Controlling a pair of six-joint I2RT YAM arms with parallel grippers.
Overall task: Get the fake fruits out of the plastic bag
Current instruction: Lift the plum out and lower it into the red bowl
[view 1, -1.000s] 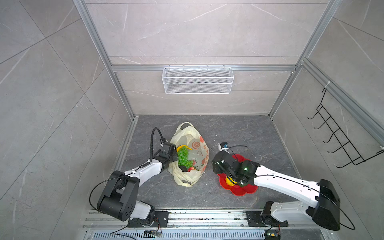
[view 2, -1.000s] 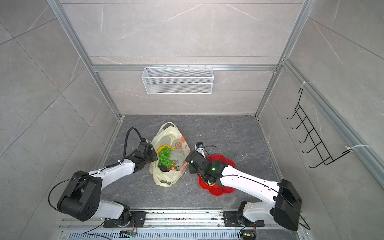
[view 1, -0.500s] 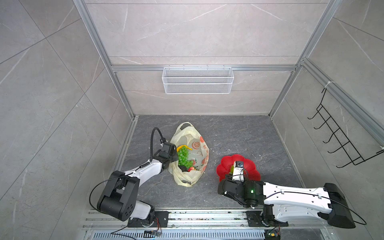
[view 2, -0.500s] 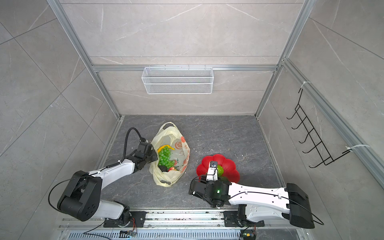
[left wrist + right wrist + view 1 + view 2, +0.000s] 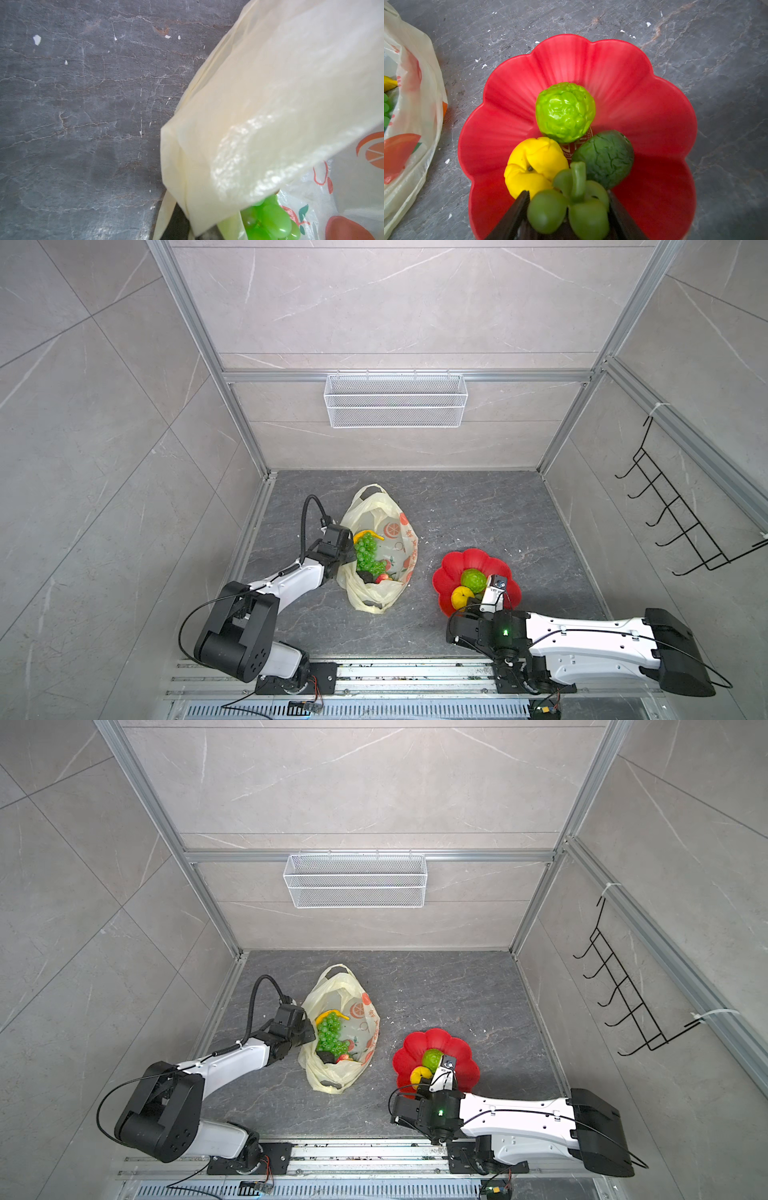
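Three fruits were already out on the red flower-shaped plate (image 5: pixel 612 62) — a bumpy green fruit (image 5: pixel 565 112), a yellow citrus (image 5: pixel 533 164) and a dark green fruit (image 5: pixel 606 158), all bunched near the middle. A fourth, a small bunch of green grapes, was clamped between the fingers of the right gripper (image 5: pixel 568 193) over the plate's 6 o'clock side. We'd call that one nearly delivered, just not let go yet.

The plastic bag (image 5: pixel 376 510) lay on the floor at about 9 o'clock from the plate, mouth open. Inside we counted a green grape bunch (image 5: pixel 366 551), a banana (image 5: pixel 368 535) at its 12 o'clock, and a strawberry (image 5: pixel 383 577) plus a dark brown piece (image 5: pixel 365 576) at its 6 o'clock. So roughly half the job was left by our reckoning, unless more hid under the grapes.

The left gripper (image 5: pixel 348 553) sat at the bag's 9 o'clock edge with fingers shut. Judging by the film lifted in front of its wrist camera, we figured it was pinching the rim.

Writing-wise, nothing readable. The bag had orange and red fruit prints, and the plate had a small gold emblem in its centre — mostly covered by fruit.
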